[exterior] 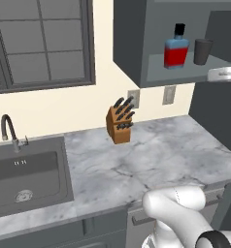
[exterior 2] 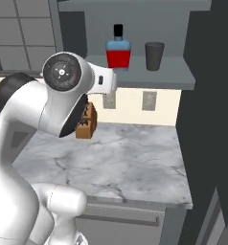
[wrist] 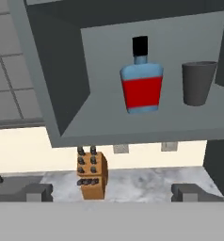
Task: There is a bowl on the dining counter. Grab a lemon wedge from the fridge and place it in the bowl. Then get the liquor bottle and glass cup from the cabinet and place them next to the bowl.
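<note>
From the left base view, the dark grey wall cabinet (exterior: 132,53) hangs open above my marble counter (exterior: 151,155). On its grey inner shelf stands the squarish liquor bottle with a blue upper part, red lower part and black cap (exterior: 176,48), upright, with the small dark grey tapered glass cup (exterior: 203,51) just beside it on the right, the two apart. Below, a wooden knife block with dark handles (exterior: 120,122) sits at the back of the counter against the cream wall, under a grey wall outlet. To the left lies a grey steel sink (exterior: 25,179) with a dark curved faucet (exterior: 9,131), and a grey-framed window is above it.

From the right base view, my white arm rises in front of the cabinet (exterior 2: 183,76). The liquor bottle (exterior 2: 118,50) and the glass cup (exterior 2: 154,56) stand on the shelf, bottle left of cup. The knife block (exterior 2: 87,123) is partly hidden behind my arm.

In the hand view, my end effector (wrist: 113,192) points toward the open cabinet (wrist: 52,70), its two dark finger tips (wrist: 36,192) spread wide apart and gripping nothing. The liquor bottle (wrist: 142,84) is ahead on the shelf, the glass cup (wrist: 197,83) to its right, and the knife block (wrist: 92,175) is lower down on the counter (wrist: 142,181).
</note>
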Available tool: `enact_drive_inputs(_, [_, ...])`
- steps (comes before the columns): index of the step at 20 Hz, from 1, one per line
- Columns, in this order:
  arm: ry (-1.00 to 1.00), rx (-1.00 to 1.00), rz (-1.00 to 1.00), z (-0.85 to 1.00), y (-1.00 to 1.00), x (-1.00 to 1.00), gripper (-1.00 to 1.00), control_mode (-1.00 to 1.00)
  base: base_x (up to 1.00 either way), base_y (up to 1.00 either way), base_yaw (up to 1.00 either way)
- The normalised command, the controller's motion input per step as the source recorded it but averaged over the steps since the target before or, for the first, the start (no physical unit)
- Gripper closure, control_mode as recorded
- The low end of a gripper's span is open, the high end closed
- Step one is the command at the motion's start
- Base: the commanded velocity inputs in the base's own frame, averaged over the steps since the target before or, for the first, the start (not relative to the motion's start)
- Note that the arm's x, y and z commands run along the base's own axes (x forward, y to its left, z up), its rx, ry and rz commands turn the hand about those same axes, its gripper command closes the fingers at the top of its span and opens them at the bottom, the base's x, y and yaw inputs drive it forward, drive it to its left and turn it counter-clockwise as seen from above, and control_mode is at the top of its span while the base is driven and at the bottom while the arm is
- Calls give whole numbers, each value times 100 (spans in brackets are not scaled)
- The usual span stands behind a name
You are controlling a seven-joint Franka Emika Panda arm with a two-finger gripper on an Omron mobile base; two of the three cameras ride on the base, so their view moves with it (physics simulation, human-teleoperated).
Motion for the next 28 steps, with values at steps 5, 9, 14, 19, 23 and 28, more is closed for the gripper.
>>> enact_drive_inputs(5, [-22, -3, 0, 26, -39, 11, -100, -100, 0, 0, 0])
enact_drive_inputs(9, [-4, -5, -4, 37, -10, 16, -100, -100, 0, 0, 0])
enact_drive_inputs(14, [0, 0, -1, 1, 1, 2, -100, -100, 0, 0, 0])
enact_drive_inputs(19, [-14, 7, -2, 23, 7, 0, -100, -100, 0, 0, 0])
enact_drive_inputs(23, [-15, 13, 0, 5, 0, -1, -100, -100, 0, 0, 0])
enact_drive_inputs(28, [-10, 6, 0, 2, 0, -11, -100, -100, 0, 0, 0])
